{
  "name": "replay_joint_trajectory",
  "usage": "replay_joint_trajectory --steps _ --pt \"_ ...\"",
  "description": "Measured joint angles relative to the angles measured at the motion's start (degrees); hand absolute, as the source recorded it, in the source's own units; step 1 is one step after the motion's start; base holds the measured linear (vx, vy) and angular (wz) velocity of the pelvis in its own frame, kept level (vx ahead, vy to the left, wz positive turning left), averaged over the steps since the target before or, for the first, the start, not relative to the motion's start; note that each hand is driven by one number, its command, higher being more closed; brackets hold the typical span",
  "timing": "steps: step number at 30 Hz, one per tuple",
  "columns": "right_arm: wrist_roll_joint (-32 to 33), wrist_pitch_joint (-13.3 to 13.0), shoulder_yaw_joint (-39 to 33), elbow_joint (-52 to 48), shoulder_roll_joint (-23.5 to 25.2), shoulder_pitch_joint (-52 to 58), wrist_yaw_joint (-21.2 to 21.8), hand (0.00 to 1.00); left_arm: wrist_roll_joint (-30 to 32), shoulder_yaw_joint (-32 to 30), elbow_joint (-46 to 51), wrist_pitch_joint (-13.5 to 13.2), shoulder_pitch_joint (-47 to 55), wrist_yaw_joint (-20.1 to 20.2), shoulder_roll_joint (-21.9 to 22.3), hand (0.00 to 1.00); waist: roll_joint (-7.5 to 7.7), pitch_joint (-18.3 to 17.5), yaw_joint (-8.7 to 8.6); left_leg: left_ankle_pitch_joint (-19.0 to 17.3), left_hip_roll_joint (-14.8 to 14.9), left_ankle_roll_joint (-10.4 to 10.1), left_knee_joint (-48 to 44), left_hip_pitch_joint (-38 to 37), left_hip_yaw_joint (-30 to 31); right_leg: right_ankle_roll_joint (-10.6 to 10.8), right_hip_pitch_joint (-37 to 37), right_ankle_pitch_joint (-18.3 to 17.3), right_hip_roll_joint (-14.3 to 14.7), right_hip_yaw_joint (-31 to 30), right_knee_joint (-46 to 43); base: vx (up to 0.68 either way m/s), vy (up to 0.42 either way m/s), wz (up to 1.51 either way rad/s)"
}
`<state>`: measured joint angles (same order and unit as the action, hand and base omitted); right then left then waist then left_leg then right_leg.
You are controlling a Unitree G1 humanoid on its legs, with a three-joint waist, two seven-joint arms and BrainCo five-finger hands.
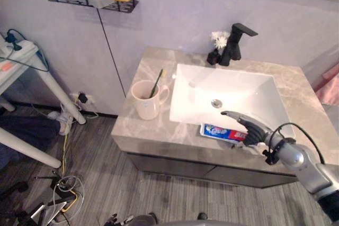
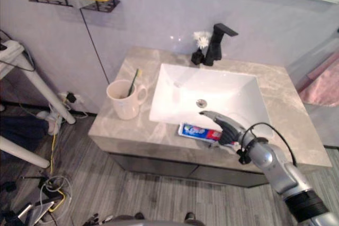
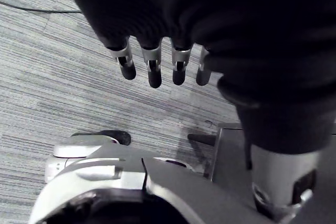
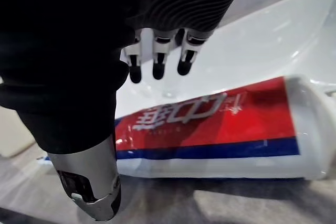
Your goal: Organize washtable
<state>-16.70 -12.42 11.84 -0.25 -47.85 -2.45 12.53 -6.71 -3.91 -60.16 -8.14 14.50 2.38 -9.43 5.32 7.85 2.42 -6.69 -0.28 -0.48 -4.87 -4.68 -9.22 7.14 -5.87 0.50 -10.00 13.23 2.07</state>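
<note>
A red, white and blue toothpaste tube point(image 1: 221, 132) lies flat on the narrow strip of the grey marble-look bench point(image 1: 153, 130), between the front rim of the white rectangular sink point(image 1: 238, 96) and the bench's front edge. Its long axis runs side to side, parallel to that rim. The right end carries the cap.

The right hand point(image 1: 253, 129) is directly over the tube's right end, so it is much the nearer of the two hands. In the right wrist view the tube crosses the hand's reach. The silver dark-tipped fingers point(image 4: 157, 61) hang over the sink side, and the thumb stands on the bench-edge side. The hand is spread wide, its fingers only slightly bent. It holds nothing, and I cannot tell whether it touches the tube. I judge that closing across the tube's short width would grasp it.

The left hand point(image 3: 152, 66) hangs relaxed and empty over the grey plank floor point(image 3: 63, 87).

A cream mug point(image 1: 147, 101) with a green-yellow toothbrush point(image 1: 157, 82) stands on the bench left of the sink, well apart from the tube.
</note>
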Motion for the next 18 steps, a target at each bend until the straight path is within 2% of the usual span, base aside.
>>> replay_joint_trajectory --steps 4,5,18 --pt "-2.2 0.0 0.0 1.3 0.0 -0.7 -0.3 0.00 -0.4 0.1 0.0 0.0 0.0 0.0 0.0 0.00 0.04 0.3 -0.03 0.0 0.0 0.0 -0.1 0.0 0.0 -0.1 0.0 0.1 0.0 0.0 0.0 0.00 0.000 0.00" --pt "-3.2 0.0 0.0 1.3 0.0 -0.9 -0.4 1.00 -0.5 0.9 0.1 0.0 0.0 0.0 -0.3 0.00 0.10 0.3 0.02 0.0 0.0 0.0 -0.1 0.0 0.0 -0.1 0.0 0.1 0.0 0.0 0.0 0.00 0.000 0.00" --pt "-5.6 -0.2 -0.1 1.1 -0.1 -2.7 -1.3 1.00 -1.6 1.7 0.0 0.0 -0.2 0.1 -0.8 0.00 0.54 1.2 0.05 0.0 0.1 0.0 -0.2 0.0 -0.2 -0.1 0.0 0.2 0.0 -0.2 0.1 0.00 0.000 0.00"
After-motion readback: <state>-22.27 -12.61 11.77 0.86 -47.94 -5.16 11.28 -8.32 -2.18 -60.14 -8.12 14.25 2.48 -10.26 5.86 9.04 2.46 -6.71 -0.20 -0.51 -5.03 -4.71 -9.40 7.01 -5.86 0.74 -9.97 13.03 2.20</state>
